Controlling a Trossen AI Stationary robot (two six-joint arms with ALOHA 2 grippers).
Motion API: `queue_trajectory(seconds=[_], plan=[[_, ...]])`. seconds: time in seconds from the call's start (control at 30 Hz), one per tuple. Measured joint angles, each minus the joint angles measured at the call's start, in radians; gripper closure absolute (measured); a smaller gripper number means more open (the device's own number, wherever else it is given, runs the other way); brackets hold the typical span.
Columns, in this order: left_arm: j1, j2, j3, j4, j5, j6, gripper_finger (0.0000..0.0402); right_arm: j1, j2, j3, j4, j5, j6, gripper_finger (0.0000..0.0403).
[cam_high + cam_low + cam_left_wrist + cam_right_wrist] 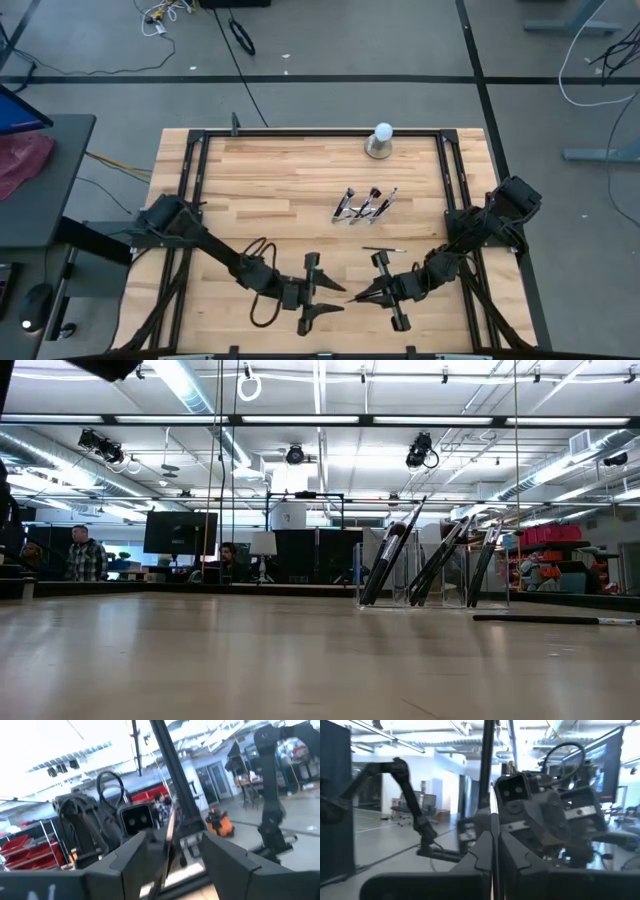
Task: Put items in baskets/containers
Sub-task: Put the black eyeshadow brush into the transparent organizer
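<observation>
Right gripper [362, 296]: near edge of the table, right of centre, pointing left at the other arm; its fingers are pressed together on a thin brush [493, 845], which the right wrist view shows as a dark rod running up between them.
Left gripper [336, 295]: directly opposite, also at the near edge, fingers spread apart with the brush running through the gap; the left wrist view shows clear space either side of it, so I judge no grip there yet.
Why they face each other: the two tips almost meet, which looks like a hand-over or a re-grip, probably to turn the brush so it can go in upright.
Holder [364, 210]: clear plastic, on the wood past the middle, toward the far right; several brushes lean in it, bristles up, resting against its wall.
Loose brush [384, 250]: lies flat on the table between the holder and the right arm, not yet collected.
White ball on a grey base [381, 141]: far edge, well apart, no part in this.
Progress: partway, by my reading.
</observation>
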Motion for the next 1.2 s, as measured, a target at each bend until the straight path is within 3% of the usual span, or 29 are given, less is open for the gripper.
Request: queue_trajectory(seconds=[0.27, 0.57, 0.67, 0.73, 0.93, 1.07, 1.2], plan=[[0.0, 0.021, 0.09, -0.032, -0.004, 0.003, 0.0251, 0.0, 0.0, 0.012, 0.0, 0.01, -0.038, 0.0392], [0.011, 0.021, 0.097, -0.057, 0.017, -0.032, 0.0379, 0.0, 0.0, 0.012, -0.018, 0.012, -0.037, 0.039], [0.011, 0.021, 0.097, -0.075, 0.018, -0.06, 0.0386, 0.0, 0.0, 0.013, -0.061, 0.016, -0.02, 0.0378], [0.009, 0.014, 0.096, -0.125, -0.025, -0.091, 0.0386, 0.003, -0.001, 0.013, -0.116, 0.077, 0.0, 0.0363], [-0.008, -0.05, 0.098, -0.386, -0.238, -0.207, 0.0387, 0.044, -0.088, 0.015, -0.581, 0.444, 0.161, 0.0283], [0.015, -0.09, 0.098, -0.601, -0.269, -0.36, 0.0387, 0.049, -0.153, 0.076, -0.921, 0.424, 0.357, 0.0229], [0.056, -0.092, 0.097, -0.714, -0.234, -0.459, 0.0386, 0.028, -0.153, 0.173, -1.167, 0.404, 0.437, 0.0195]])
